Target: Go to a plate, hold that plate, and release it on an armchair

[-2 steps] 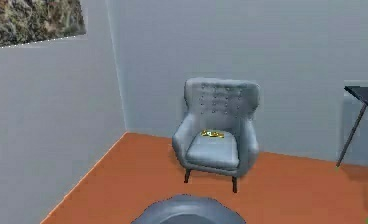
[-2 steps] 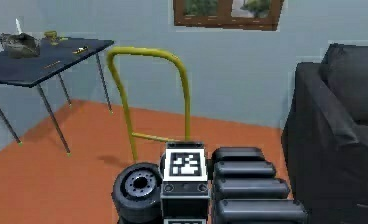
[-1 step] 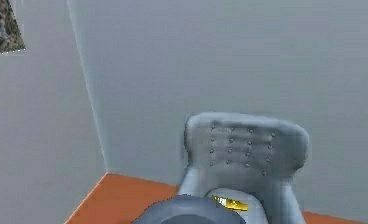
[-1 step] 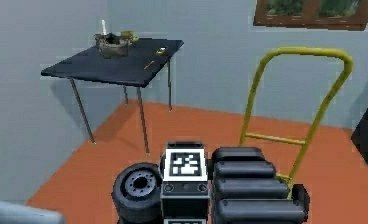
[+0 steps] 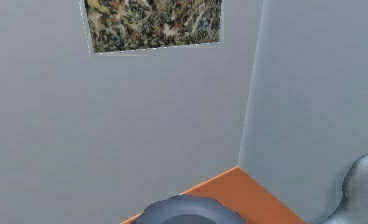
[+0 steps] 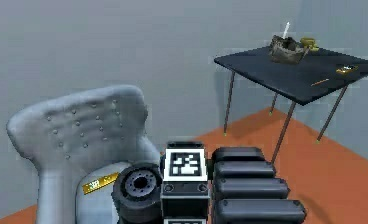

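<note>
Grey walls [image 5: 112, 130] meet in a corner ahead of me, above an orange-brown floor [image 5: 242, 195]. In the forward view a picture [image 5: 152, 22] with a mottled brown and green pattern hangs high on the left-hand wall. A dark grey rounded shape [image 5: 177, 212] sits at the bottom edge. In the bottom right corner I get the pale grey curve of the armchair [image 5: 357, 190].

In the arm side view the armchair [image 6: 77, 130] stands on the left against the grey wall, its buttoned back turned toward the camera. Low in front of that back a thin yellow strip [image 6: 100, 184] with dark marks sits tilted, just left of the gripper [image 6: 137, 193]. I cannot tell whether that strip is the plate, or whether it rests on the seat. The gripper's dark round body is at the bottom edge. I cannot make out its fingers, so I cannot tell how they stand or whether they hold anything.

Right of it is a white square [image 6: 185, 165] with black marks, then the arm [image 6: 247, 185] in dark stacked segments. Farther right a dark table [image 6: 262, 68] on thin legs stands well apart from the armchair. On it I see a brownish lump [image 6: 286, 46] with a white stick upright in it, a small yellowish thing [image 6: 310, 43] beside that, a thin stick [image 6: 325, 80] lying flat, and a small bit [image 6: 344, 69] near the far edge.
</note>
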